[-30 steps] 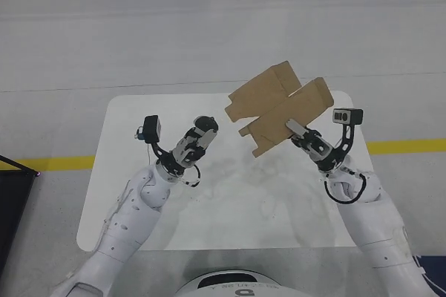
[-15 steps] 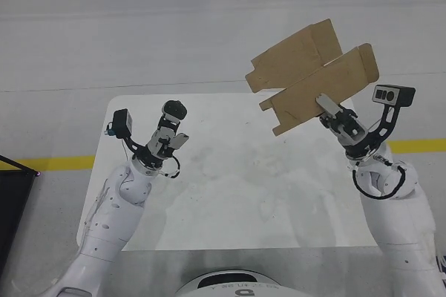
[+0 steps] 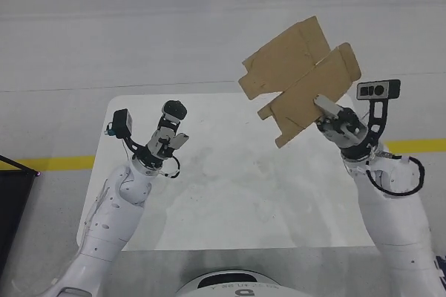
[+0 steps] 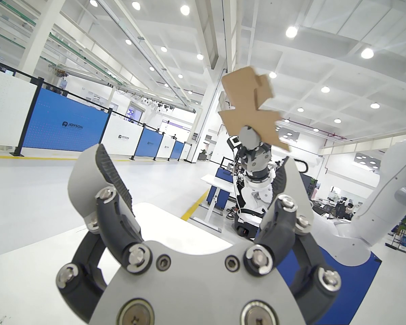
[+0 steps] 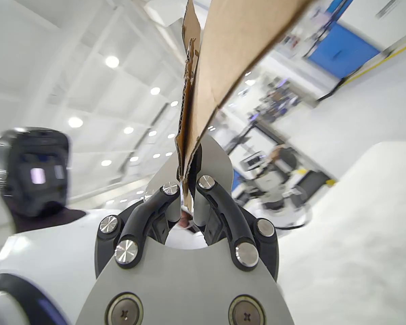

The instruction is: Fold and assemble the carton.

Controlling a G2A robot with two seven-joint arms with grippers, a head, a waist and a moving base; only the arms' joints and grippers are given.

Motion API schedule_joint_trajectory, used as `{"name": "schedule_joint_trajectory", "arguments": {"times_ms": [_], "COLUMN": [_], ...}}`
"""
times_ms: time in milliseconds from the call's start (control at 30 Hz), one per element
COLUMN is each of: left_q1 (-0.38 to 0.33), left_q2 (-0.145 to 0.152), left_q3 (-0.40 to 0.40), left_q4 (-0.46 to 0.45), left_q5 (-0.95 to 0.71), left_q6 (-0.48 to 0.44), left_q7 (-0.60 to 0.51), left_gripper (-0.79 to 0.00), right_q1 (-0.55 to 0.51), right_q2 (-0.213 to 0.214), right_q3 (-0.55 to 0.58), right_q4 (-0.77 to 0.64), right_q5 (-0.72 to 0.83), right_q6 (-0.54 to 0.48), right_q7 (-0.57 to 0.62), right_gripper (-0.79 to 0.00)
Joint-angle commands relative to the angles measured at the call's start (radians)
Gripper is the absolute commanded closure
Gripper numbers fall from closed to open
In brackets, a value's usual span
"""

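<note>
A flat, unfolded brown carton (image 3: 300,78) is held up in the air over the table's far right corner. My right gripper (image 3: 328,111) is shut on its near edge, and in the right wrist view the carton (image 5: 223,52) rises edge-on from between the closed fingers (image 5: 186,184). My left gripper (image 3: 174,122) stands open over the left half of the table with nothing in it. In the left wrist view its two fingers (image 4: 105,167) are spread wide, and the carton (image 4: 248,106) shows far off between them.
The white table (image 3: 230,208) lies under both arms. A yellow floor line (image 3: 52,162) runs behind it on both sides. A black object (image 3: 0,200) sits on the floor at the left.
The right arm lifted the carton up and back off the table, then turned it slightly to the left. The left arm drew back leftward a second ago and has held still since.
</note>
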Motion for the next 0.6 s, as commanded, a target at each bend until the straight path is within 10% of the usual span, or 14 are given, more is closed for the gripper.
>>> {"name": "schedule_joint_trajectory", "arguments": {"times_ms": [0,300,567], "left_q1": [0.000,0.000,0.000], "left_q2": [0.000,0.000,0.000], "left_q3": [0.000,0.000,0.000], "left_q4": [0.000,0.000,0.000], "left_q5": [0.000,0.000,0.000], "left_q6": [0.000,0.000,0.000], "left_q7": [0.000,0.000,0.000], "left_gripper": [-0.785,-0.785,-0.785], "right_q1": [0.021,0.132,0.207], "right_q2": [0.003,-0.008,-0.019], "right_q3": [0.001,-0.167,-0.359], "right_q4": [0.022,0.099,0.099], "right_q5": [0.254,0.665,1.266], "right_q6": [0.187,0.838,1.202], "right_q7": [0.152,0.293,-0.069], "right_gripper": [0.000,0.000,0.000]}}
